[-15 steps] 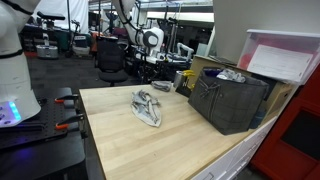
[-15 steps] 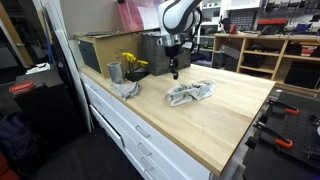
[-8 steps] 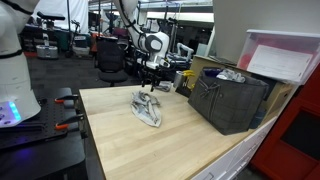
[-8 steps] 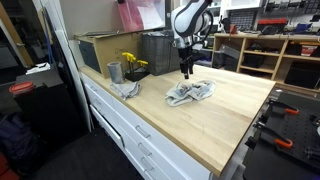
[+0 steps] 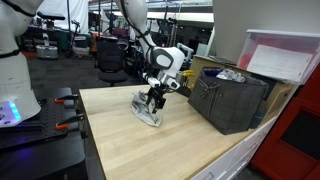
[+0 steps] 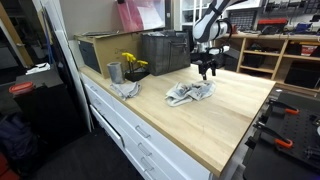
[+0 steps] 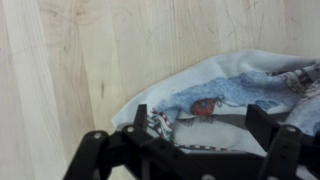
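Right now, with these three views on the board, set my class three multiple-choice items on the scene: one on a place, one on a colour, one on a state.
1. Where does the crumpled cloth lie?
A. draped over a chair
B. on the wooden tabletop
C. hanging from a hook

2. What are the cloth's main colours?
A. white and blue
B. green and yellow
C. plain black

3. How does the end effector stand?
A. shut on the cloth
B. shut on nothing
C. open, above the cloth

Answers:
1 B: both exterior views show the cloth bunched on the light wood.
2 A: the wrist view shows white fabric with blue patches and a small red mark.
3 C: in the wrist view the fingers stand wide apart over the cloth, with nothing gripped between them.
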Controlling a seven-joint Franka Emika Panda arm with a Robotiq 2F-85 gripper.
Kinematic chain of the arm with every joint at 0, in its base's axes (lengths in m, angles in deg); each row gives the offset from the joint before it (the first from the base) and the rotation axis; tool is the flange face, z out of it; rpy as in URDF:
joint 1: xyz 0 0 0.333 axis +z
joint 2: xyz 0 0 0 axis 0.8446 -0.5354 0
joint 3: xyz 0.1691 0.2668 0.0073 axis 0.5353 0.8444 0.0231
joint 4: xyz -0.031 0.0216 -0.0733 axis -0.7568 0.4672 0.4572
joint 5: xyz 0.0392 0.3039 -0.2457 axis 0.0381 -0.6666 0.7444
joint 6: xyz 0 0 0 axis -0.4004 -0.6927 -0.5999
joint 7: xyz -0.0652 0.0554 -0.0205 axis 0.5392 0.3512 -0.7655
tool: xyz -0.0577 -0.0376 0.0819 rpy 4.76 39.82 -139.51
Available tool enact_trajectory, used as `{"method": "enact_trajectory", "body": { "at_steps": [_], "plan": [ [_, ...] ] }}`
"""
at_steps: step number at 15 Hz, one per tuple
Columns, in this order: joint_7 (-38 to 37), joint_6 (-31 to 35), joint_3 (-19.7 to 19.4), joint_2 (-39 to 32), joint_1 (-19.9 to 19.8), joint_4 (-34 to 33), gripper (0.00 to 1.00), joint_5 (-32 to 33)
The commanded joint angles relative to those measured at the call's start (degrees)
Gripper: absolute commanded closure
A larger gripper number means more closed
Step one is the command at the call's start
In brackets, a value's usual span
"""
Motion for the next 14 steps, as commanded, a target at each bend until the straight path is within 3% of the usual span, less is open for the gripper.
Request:
{"method": "enact_trajectory", "body": {
  "at_steps": [1, 4, 14],
  "plan": [
    [-2.41, 0.15, -0.11, -3.03, -2.3, -2.16, 0.0, -4.22],
    [-1.73, 1.16, -0.03, -5.38, -3.46, -3.86, 0.0, -5.63],
    [-0.65, 7.55, -1.1, -11.38, -3.04, -8.66, 0.0, -1.41]
  ]
}}
